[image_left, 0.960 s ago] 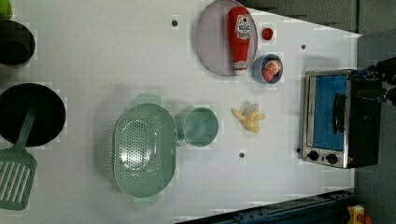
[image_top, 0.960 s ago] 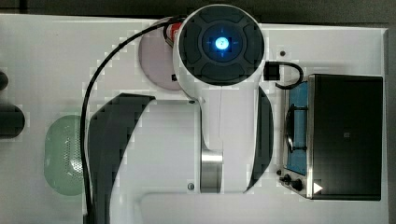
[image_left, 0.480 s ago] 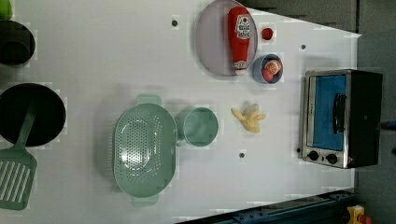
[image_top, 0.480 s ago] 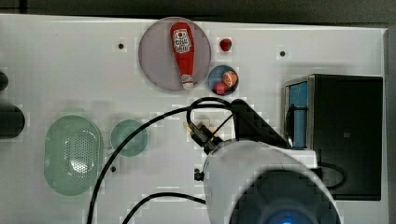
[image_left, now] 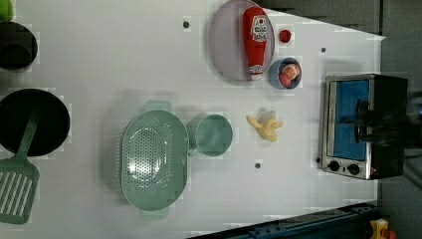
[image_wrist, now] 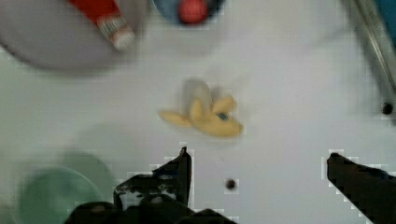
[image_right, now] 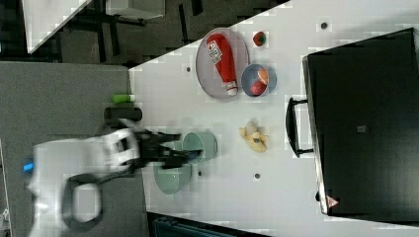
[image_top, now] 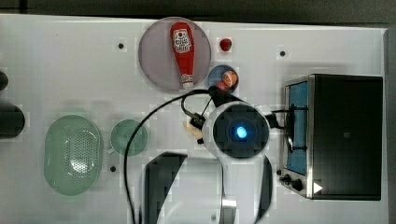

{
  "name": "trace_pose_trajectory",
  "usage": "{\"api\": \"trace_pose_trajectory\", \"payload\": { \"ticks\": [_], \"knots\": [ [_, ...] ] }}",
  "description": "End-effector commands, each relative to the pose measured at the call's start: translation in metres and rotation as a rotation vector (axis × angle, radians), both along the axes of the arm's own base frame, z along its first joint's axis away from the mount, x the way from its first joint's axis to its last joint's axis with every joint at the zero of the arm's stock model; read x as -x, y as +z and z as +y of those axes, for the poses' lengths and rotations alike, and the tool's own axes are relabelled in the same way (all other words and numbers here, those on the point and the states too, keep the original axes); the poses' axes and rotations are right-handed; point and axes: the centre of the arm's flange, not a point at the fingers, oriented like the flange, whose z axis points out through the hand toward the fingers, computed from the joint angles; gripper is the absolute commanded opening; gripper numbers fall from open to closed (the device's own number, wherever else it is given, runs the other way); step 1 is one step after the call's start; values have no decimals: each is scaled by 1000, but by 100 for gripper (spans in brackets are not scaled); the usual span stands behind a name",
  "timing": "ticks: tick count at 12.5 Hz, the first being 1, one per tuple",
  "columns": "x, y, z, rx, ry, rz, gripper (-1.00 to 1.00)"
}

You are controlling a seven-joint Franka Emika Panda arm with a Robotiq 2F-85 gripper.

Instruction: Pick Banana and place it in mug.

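The banana, pale yellow and stubby, lies on the white table, just beyond my fingertips in the wrist view. My gripper is open wide, with nothing between its dark fingers. The teal-green mug stands upright, to the left view's left of the banana and apart from it. In the top view my arm's round wrist hangs over the table and hides most of the banana; the mug sits to the top view's left. The mug shows blurred in the wrist view.
A pale-green colander stands just off the mug's far side. A ketchup bottle lies on a grey plate, beside a blue bowl and a red berry. A toaster oven stands close by. A black pan and spatula lie far off.
In the top view my arm swung from over the plate, down past the oven, to above the banana. The banana and mug have not moved.
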Motion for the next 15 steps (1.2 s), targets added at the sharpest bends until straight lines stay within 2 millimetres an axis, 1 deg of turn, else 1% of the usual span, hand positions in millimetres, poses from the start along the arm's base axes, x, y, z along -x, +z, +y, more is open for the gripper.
{"api": "trace_pose_trajectory", "payload": {
  "ticks": [1, 2, 3, 5, 6, 9, 11, 12, 13, 15],
  "knots": [
    [0, -59, 8, -27, 388, 21, 100],
    [2, -83, 9, -37, 489, 29, 100],
    [3, -114, 9, -50, 621, 41, 100],
    [4, -157, 10, -69, 810, 50, 100],
    [2, -178, 10, -70, 876, 42, 100],
    [-4, -225, 12, -47, 902, -3, 100],
    [-4, -249, 15, -36, 908, -27, 100],
    [-4, -255, 14, -29, 907, -40, 100],
    [-5, -259, 13, -25, 907, -46, 93],
    [0, -264, 14, -33, 907, -33, 45]
  ]
}}
